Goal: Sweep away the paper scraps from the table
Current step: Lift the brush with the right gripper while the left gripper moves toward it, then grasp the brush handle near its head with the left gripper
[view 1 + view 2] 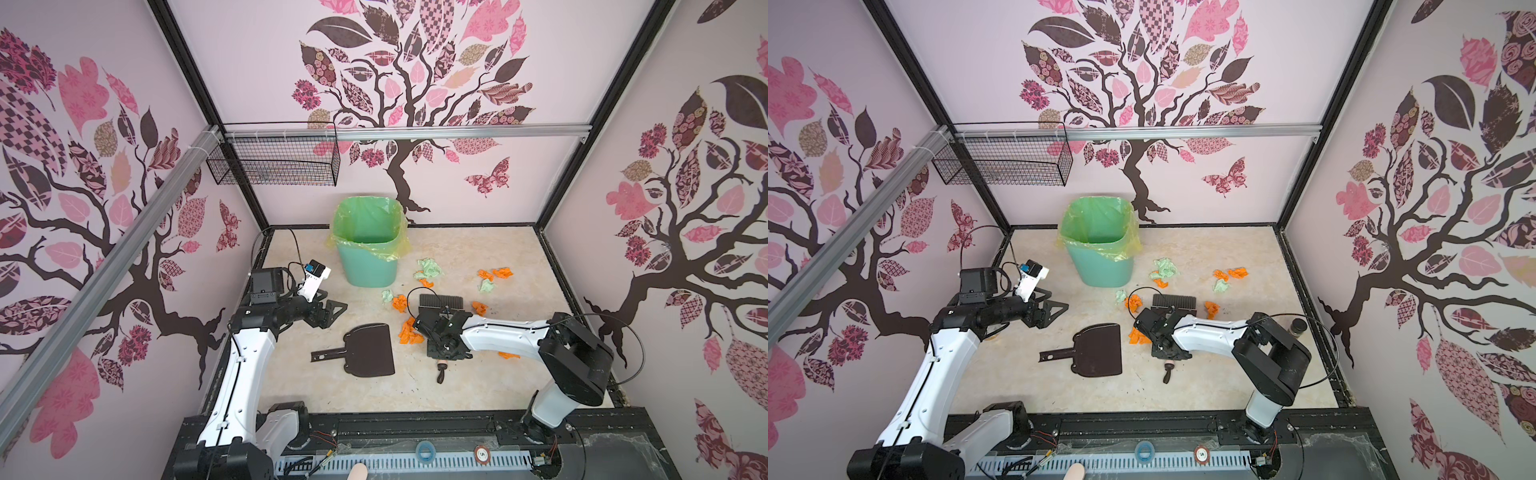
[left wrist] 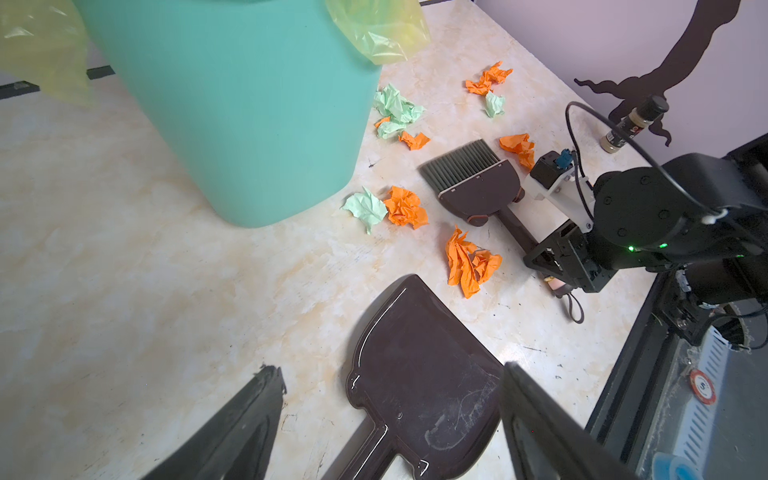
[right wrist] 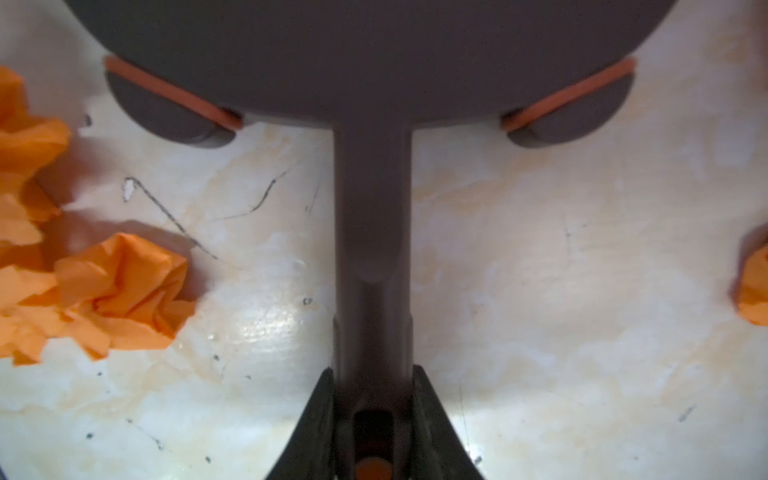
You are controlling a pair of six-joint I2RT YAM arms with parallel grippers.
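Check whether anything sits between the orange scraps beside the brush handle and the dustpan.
Nothing visible. Only bare table separates those orange scraps from the dustpan; the brush, in the right claw, lies beyond them.

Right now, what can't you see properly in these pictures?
- Bottom of the mint-green plastic bin: both top views, its near wall hides it.
- Handle of the dark brown plastic hand brush: both top views, the right gripper, shut on it, covers its middle.
- Orange crumpled paper scrap: a top view, the white right arm overlaps it.
- Small dark-capped jar: a top view, label too small.
- Brush bristles: right wrist view, edge cuts them off.
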